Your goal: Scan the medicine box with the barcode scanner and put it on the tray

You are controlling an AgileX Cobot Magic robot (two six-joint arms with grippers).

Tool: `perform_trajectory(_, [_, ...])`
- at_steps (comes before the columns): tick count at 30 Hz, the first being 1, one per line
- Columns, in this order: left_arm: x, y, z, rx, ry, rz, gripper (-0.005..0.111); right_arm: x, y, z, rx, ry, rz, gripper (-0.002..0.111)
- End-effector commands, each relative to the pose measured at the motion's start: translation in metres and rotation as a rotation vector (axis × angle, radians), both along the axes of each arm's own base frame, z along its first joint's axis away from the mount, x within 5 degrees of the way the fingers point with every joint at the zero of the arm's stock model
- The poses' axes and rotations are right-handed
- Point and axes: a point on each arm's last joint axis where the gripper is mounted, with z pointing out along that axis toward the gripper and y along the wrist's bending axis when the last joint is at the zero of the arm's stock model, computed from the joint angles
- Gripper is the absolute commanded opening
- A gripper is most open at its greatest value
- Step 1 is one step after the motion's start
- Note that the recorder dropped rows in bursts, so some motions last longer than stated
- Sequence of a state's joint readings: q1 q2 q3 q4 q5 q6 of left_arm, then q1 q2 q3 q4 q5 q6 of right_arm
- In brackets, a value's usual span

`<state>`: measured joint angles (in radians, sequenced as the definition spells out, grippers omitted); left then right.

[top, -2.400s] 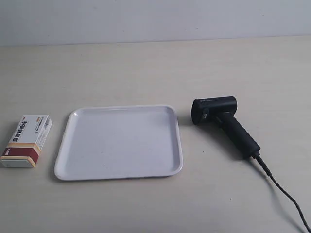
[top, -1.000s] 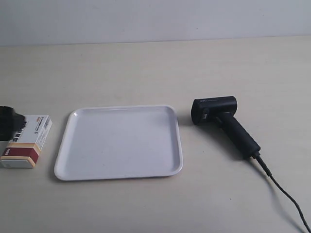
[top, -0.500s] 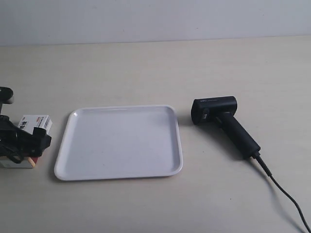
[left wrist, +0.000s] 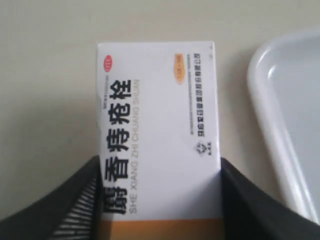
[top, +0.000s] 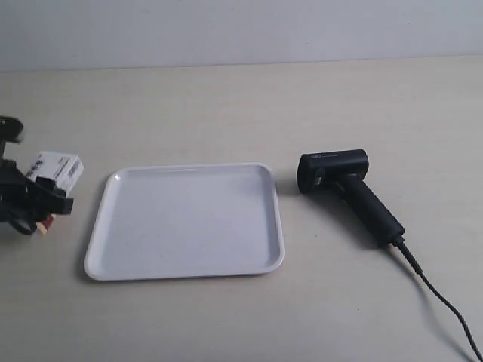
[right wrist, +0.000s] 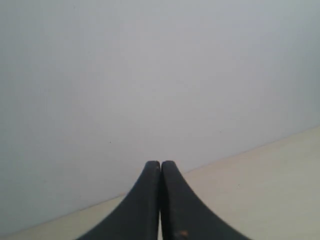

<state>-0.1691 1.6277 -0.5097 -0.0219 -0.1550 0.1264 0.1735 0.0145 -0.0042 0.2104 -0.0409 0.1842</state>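
Observation:
The medicine box (top: 60,168), white with Chinese lettering and an orange band, is lifted off the table at the exterior view's left edge. My left gripper (top: 34,205) is shut on it. In the left wrist view the medicine box (left wrist: 157,125) fills the middle, with a black finger pressed against each long side. The white tray (top: 185,220) lies flat beside it, and its rim (left wrist: 280,135) shows in the left wrist view. The black barcode scanner (top: 347,188) lies on the table past the tray, cable trailing off. My right gripper (right wrist: 160,165) is shut on nothing, facing a grey wall.
The scanner's black cable (top: 441,298) runs across the table to the exterior view's lower right corner. A pale wall (top: 241,30) closes off the far side of the beige table.
My left gripper came in from the exterior view's left edge, closed on the medicine box and has lifted it off the table, tilting it. The tray and scanner have not moved.

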Motion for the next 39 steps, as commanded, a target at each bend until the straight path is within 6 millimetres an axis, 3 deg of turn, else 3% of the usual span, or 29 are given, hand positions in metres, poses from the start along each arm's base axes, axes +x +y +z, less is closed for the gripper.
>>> perform_trajectory(1, [0.023, -0.026, 0.059, 0.097, -0.113, -0.203, 0.000, 0.018, 0.003, 0.023, -0.041, 0.080, -0.003, 0.000])
perform_trajectory(2, [0.028, -0.046, 0.073, 0.179, -0.162, -0.352, 0.000, 0.034, 0.006, 0.027, -0.080, 0.185, 0.002, 0.000])
perform_trajectory(3, [0.027, -0.059, 0.077, 0.218, -0.189, -0.439, 0.000, 0.046, 0.009, 0.027, -0.093, 0.258, 0.006, 0.000])
perform_trajectory(4, [0.021, -0.086, 0.078, 0.304, -0.231, -0.626, 0.000, 0.068, 0.013, 0.022, -0.146, 0.404, 0.018, 0.002])
perform_trajectory(7, [0.012, -0.120, 0.075, 0.417, -0.285, -0.865, 0.000, 0.105, 0.027, 0.012, -0.228, 0.600, 0.080, 0.010])
perform_trajectory(9, [0.010, -0.136, 0.073, 0.449, -0.307, -0.951, 0.000, 0.126, 0.048, 0.001, -0.309, 0.696, 0.175, 0.020])
perform_trajectory(11, [0.015, -0.144, 0.073, 0.455, -0.314, -0.966, 0.000, 0.145, 0.075, -0.007, -0.394, 0.732, 0.275, 0.033])
perform_trajectory(14, [0.021, -0.143, 0.063, 0.472, -0.221, -0.970, 0.000, 0.178, 0.107, -0.025, -0.493, 0.797, 0.358, 0.064])
perform_trajectory(16, [0.021, -0.143, 0.054, 0.479, -0.171, -0.978, 0.000, 0.191, 0.118, -0.048, -0.543, 0.888, 0.391, 0.082])
perform_trajectory(18, [0.022, -0.144, 0.048, 0.480, -0.159, -0.982, 0.000, 0.197, 0.124, -0.065, -0.609, 0.953, 0.426, 0.089])
perform_trajectory(26, [0.021, -0.143, 0.047, 0.483, -0.141, -0.984, 0.000, 0.209, 0.127, -0.097, -0.635, 0.945, 0.416, 0.089])
perform_trajectory(29, [0.020, -0.142, 0.045, 0.489, -0.115, -0.987, 0.000, 0.213, 0.129, -0.109, -0.644, 0.930, 0.411, 0.083])
perform_trajectory(31, [0.019, -0.141, 0.045, 0.491, -0.099, -0.988, 0.000, 0.214, 0.129, -0.113, -0.648, 0.922, 0.409, 0.076])
perform_trajectory(39, [0.017, -0.140, 0.043, 0.488, -0.080, -0.987, 0.000, 0.214, 0.129, -0.111, -0.672, 0.912, 0.423, 0.023])
